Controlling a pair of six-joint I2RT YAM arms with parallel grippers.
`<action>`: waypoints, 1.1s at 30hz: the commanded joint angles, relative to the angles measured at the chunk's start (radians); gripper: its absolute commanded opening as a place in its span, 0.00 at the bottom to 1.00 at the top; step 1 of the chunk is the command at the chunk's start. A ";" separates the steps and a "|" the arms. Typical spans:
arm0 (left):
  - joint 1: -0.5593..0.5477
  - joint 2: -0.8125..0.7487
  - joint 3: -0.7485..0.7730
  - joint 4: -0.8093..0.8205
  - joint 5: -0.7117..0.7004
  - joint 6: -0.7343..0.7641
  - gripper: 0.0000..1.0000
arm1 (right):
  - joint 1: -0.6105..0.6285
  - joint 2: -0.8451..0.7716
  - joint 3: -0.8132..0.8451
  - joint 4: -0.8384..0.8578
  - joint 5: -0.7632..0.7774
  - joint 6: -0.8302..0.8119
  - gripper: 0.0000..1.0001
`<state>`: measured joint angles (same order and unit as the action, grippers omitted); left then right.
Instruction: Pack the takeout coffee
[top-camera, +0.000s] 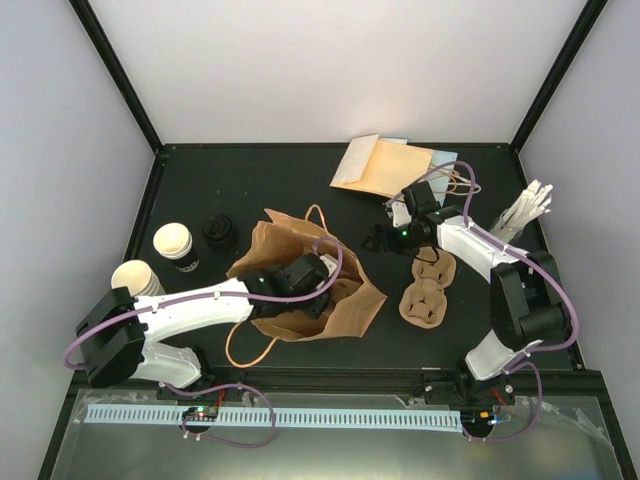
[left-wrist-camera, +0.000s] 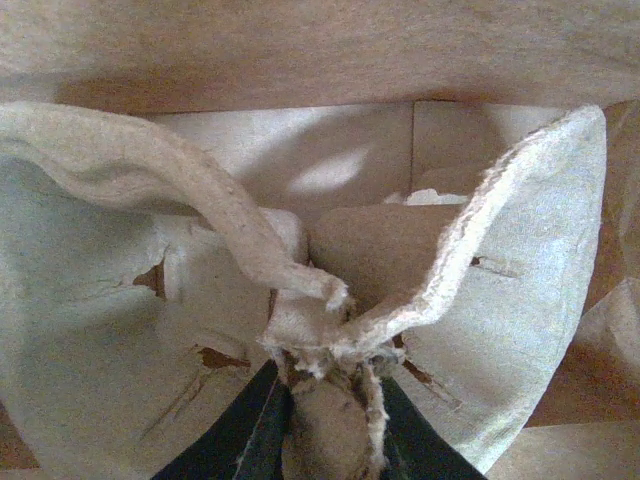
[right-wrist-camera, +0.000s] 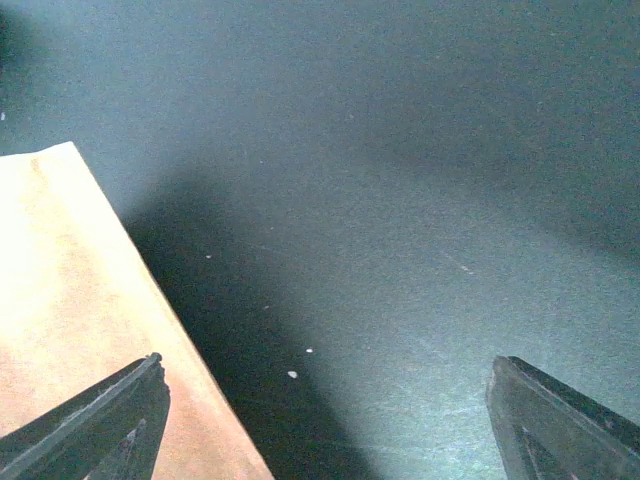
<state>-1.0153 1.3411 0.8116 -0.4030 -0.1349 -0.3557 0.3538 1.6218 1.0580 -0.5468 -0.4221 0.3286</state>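
Observation:
Two takeout coffee cups stand at the table's left: one (top-camera: 172, 243) upright with a black sleeve, the other (top-camera: 137, 277) nearer the left arm. My left gripper (top-camera: 300, 275) reaches into the brown paper bag (top-camera: 350, 300). In the left wrist view it (left-wrist-camera: 330, 400) is shut on the edge of a pale moulded-pulp carrier (left-wrist-camera: 100, 300) inside the bag (left-wrist-camera: 300, 50). My right gripper (top-camera: 382, 238) hovers right of the bag. Its jaws (right-wrist-camera: 328, 368) are open wide over bare black table, nothing between them.
A second brown pulp carrier (top-camera: 428, 290) lies on the table under the right arm. Black lids (top-camera: 220, 231) sit beside the cups. Tan envelopes or napkins (top-camera: 385, 165) lie at the back, with a tan sheet (right-wrist-camera: 70, 320) beside the right gripper's left finger. White sticks (top-camera: 525, 212) rest far right.

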 joint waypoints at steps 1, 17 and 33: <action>0.003 -0.026 -0.018 0.006 0.022 -0.014 0.17 | 0.010 -0.016 0.005 -0.004 -0.073 -0.035 0.88; 0.003 0.019 -0.010 0.050 0.004 -0.037 0.24 | 0.114 0.063 0.023 0.019 -0.128 -0.030 0.84; 0.007 0.161 0.033 0.119 0.009 -0.029 0.24 | 0.134 0.039 0.010 0.015 -0.156 -0.035 0.82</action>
<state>-1.0142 1.4612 0.8066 -0.3195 -0.1307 -0.3817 0.4770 1.6840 1.0599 -0.5411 -0.5571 0.3061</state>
